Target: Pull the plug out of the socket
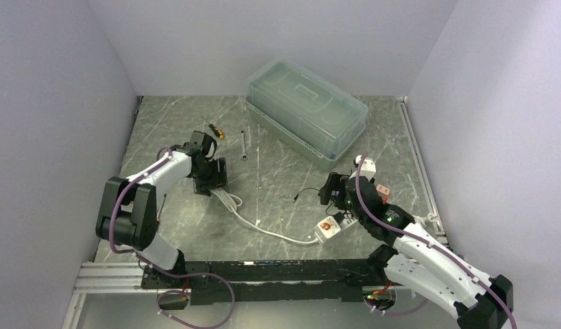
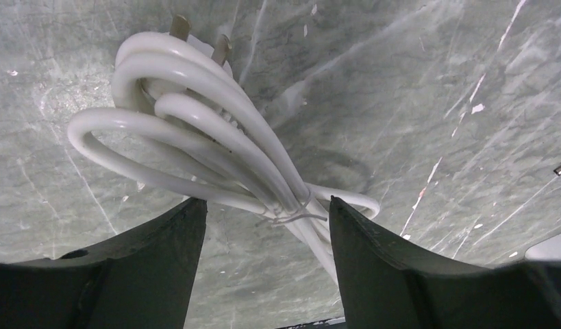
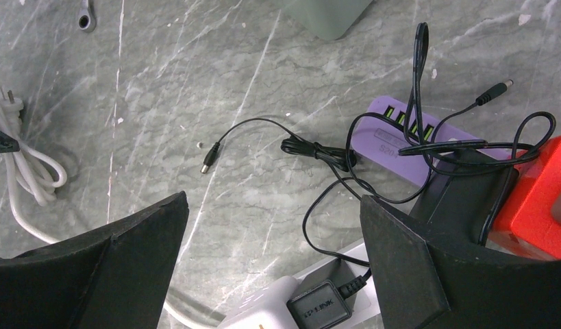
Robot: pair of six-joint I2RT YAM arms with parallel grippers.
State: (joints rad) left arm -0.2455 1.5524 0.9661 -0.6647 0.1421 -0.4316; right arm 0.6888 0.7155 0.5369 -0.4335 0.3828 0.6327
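Note:
A black TP-LINK plug (image 3: 320, 308) sits in a white socket strip (image 3: 264, 314) at the bottom edge of the right wrist view. Its thin black cable (image 3: 318, 151) runs off in loops to a barrel tip. My right gripper (image 3: 274, 219) is open, its jaws wide apart above and just beyond the plug and touching nothing. In the top view the strip (image 1: 327, 228) lies at front centre with the right gripper (image 1: 335, 199) over its far end. The strip's white cord is tied in a coil (image 2: 195, 137). My left gripper (image 2: 267, 219) is open over that coil.
A purple USB hub (image 3: 414, 133), a black block (image 3: 462, 199) and a red box (image 3: 538, 199) lie right of the plug, tangled in black cable. A clear lidded box (image 1: 306, 110), a screwdriver (image 1: 216, 130) and a wrench (image 1: 244, 145) are at the back.

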